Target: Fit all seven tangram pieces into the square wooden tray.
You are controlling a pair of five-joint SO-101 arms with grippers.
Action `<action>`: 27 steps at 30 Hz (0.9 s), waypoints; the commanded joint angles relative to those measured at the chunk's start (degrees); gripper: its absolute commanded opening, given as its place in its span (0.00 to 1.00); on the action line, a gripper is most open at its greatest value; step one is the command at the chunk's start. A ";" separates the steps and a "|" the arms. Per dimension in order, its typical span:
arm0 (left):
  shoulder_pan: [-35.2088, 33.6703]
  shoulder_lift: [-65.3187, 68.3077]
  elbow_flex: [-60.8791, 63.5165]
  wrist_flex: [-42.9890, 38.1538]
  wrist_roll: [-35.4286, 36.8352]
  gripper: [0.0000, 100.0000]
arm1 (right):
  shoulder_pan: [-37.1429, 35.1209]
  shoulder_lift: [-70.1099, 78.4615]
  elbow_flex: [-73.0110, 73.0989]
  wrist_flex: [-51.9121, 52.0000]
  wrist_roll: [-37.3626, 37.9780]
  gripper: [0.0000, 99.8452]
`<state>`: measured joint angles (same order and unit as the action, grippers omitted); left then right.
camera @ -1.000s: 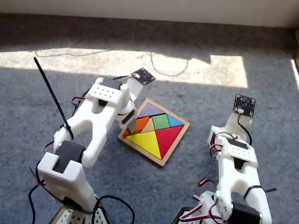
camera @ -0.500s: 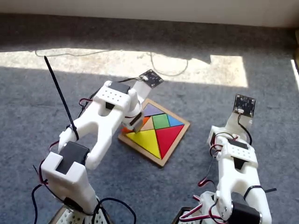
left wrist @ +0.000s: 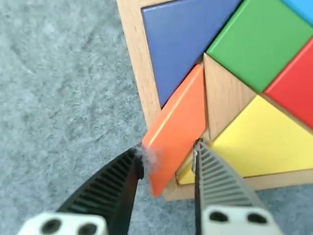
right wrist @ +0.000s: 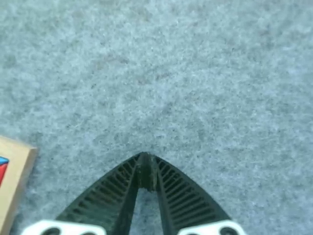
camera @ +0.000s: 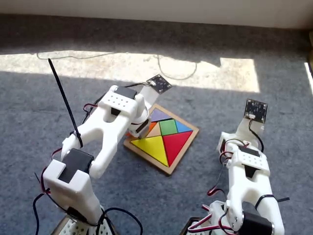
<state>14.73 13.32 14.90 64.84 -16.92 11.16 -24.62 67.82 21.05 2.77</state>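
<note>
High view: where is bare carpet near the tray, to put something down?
Bare carpet lies between the tray and the right arm, and beyond the tray toward the sunlit strip. Crowded: the tray corner where the left end effector holds the orange piece.

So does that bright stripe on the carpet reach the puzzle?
High view: no, the sunlit band crosses the carpet beyond the wooden tray, which sits in shade. Left wrist view: the orange piece is softly lit, without glare.
</note>
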 commanded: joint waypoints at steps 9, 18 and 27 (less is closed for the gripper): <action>1.27 -8.22 2.51 0.97 0.26 0.15 | -0.48 0.13 -3.38 -1.63 0.62 0.01; 1.98 -8.48 1.19 0.62 0.70 0.16 | -0.48 0.13 -3.38 -1.63 0.62 0.01; -3.91 -7.69 0.22 -3.52 3.87 0.25 | -0.48 0.13 -3.38 -1.63 0.62 0.01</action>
<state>12.53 8.04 18.95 63.52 -14.02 11.25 -24.62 67.82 21.05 2.77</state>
